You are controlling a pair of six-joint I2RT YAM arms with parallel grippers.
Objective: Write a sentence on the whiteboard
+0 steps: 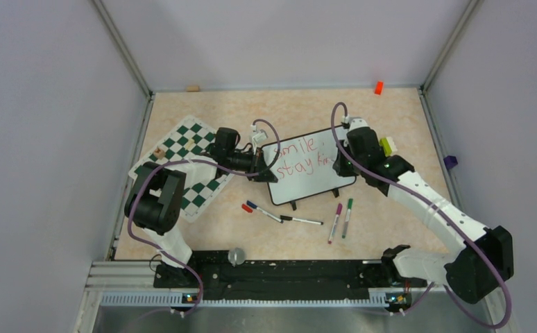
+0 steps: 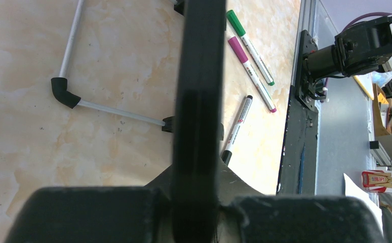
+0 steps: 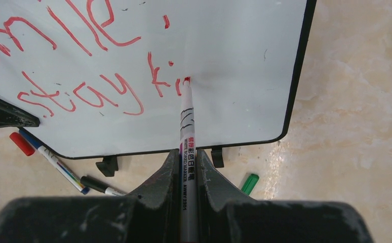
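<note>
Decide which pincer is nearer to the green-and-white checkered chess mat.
Left. The left pincer grips the small black-framed whiteboard at its left edge, beside the checkered chess mat; the right pincer, holding a red-tipped marker, is over the board's right side.

Both arms are built the same way: round black joint housings joined by smooth white link covers. The left arm (image 1: 156, 202) and the right arm (image 1: 429, 201) each carry a thin mauve cable (image 1: 333, 125) that runs outside the body in loose loops, from the base up to the wrist. The bases sit on a black rail (image 1: 279, 274) at the near edge of the table (image 1: 390, 111). A small yellow-green block (image 1: 386, 146) lies on the table near the right arm's wrist. The right gripper (image 3: 187, 157) has matte black, wedge-shaped fingers (image 3: 158, 179) with pale scratches and dust. The left gripper (image 1: 264, 165) is also black, with a white part (image 1: 259, 136) behind it.
</note>
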